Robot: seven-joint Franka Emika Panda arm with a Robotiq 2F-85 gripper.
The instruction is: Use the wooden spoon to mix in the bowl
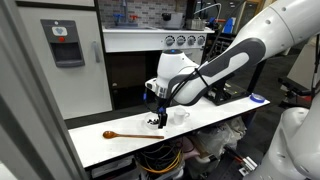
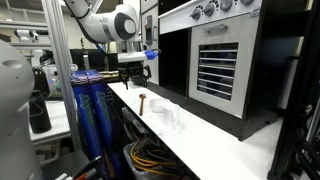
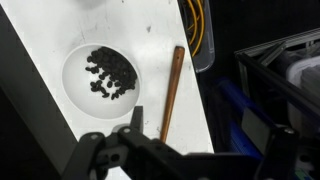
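The wrist view shows the bowl (image 3: 103, 78), small, pale and round, with a heap of dark bits in it, on the white table. Just to the right of it lies the wooden spoon (image 3: 172, 92); only its long thin handle shows here. My gripper (image 3: 205, 135) hangs above the table, open, with nothing in it. One finger (image 3: 137, 118) points down between bowl and handle. In both exterior views the gripper (image 1: 158, 121) (image 2: 135, 72) hovers near the spoon (image 1: 125, 133) (image 2: 144, 100), apart from it. The spoon's oval head (image 1: 108, 135) points away from the arm.
The white table (image 1: 100, 145) is narrow, and its edge runs close beside the spoon. Orange cables (image 3: 197, 30) and blue bags (image 2: 90, 110) sit below that edge. An oven front (image 2: 215, 60) stands behind the table. A blue-rimmed disc (image 1: 258, 99) lies at the far end.
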